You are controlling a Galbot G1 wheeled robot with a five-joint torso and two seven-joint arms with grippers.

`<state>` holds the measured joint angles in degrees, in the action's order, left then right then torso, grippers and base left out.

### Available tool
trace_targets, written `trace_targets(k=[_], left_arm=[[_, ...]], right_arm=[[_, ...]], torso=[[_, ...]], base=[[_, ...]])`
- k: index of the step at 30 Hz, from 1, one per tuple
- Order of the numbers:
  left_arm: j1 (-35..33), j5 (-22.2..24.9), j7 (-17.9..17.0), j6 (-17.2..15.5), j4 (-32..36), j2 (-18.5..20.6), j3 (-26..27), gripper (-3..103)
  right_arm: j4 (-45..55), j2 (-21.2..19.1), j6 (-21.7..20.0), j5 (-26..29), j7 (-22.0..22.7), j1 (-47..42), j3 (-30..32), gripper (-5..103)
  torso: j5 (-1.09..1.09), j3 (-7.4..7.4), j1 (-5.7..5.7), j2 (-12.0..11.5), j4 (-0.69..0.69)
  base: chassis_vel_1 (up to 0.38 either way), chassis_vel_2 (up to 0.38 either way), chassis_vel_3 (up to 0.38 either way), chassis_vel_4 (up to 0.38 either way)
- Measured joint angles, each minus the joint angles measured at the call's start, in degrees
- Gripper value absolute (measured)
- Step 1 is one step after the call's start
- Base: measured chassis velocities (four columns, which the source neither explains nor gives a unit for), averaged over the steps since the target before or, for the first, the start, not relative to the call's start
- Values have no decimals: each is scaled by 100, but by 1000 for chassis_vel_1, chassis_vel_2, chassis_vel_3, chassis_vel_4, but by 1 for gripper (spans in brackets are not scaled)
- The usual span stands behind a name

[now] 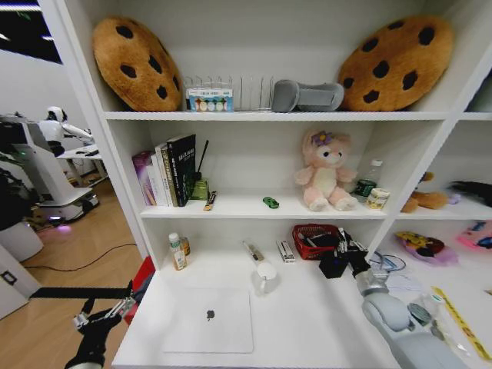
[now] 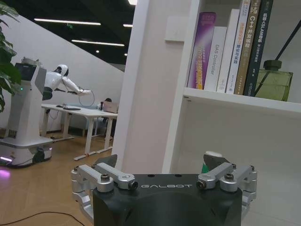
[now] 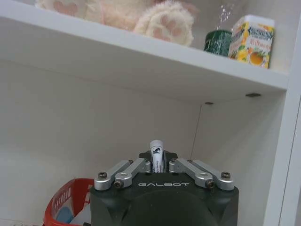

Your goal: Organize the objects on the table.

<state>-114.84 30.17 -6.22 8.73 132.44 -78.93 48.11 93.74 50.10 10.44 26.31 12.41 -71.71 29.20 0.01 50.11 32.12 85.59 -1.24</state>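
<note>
On the white table lie a shut silver laptop, a white mug, a dark marker and, at the right, a yellow ruler. A tiny green toy car sits on the shelf above. My right gripper hovers over the table's back right, beside a red basket. In the right wrist view this gripper is shut on a slim white labelled pen-like stick, with the red basket just off to one side. My left gripper hangs open off the table's left end.
A shelf unit rises from the back of the table, holding books, a pink plush and cookie cushions. A small bottle stands at the back left. In the left wrist view the open gripper faces the shelf's side panel.
</note>
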Motion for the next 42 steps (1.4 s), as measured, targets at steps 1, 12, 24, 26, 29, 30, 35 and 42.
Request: trace_targets(k=[1,12,24,26,29,30,35,42], left_arm=[[5,-23,-3,-8,1,-2,-15,100],[20,-69,-46,-48,-52,-31,-23,100],[77,-126,-48,-51,-122,-100,-73,100],[71,-122,-49,-51,-132,-100,-57,100],[67,-84,-49,-51,-145,-85,-18,100],[67,-84,-49,-51,-145,-85,-18,100],[111,-72,-69,-58,-161,-55,-30,100],[143,-85,-92,-80,-156,-50,-81,100]], right_arm=[[-70,23,12,15,4,80,-51,12],[-917,51,165,23,-52,773,-370,12],[-1240,131,209,68,-104,1181,-690,12],[-1250,144,208,68,-106,1200,-717,10],[-1224,160,187,73,-123,1173,-740,26],[-1224,160,187,73,-123,1173,-740,26],[-1079,131,160,114,-144,1013,-640,47],[-746,100,131,140,-143,688,-467,70]], torso=[[0,0,0,0,0],[-1,0,0,0,0],[-1,-1,-1,0,2],[-1,-1,-1,0,2],[-1,0,-1,0,1],[-1,0,-1,0,1],[-1,-1,-1,1,1],[0,-1,-1,1,0]], base=[[0,0,0,0],[0,0,0,0],[0,0,0,0],[0,0,0,0],[0,0,0,0],[0,0,0,0],[0,0,0,0],[0,0,0,0]])
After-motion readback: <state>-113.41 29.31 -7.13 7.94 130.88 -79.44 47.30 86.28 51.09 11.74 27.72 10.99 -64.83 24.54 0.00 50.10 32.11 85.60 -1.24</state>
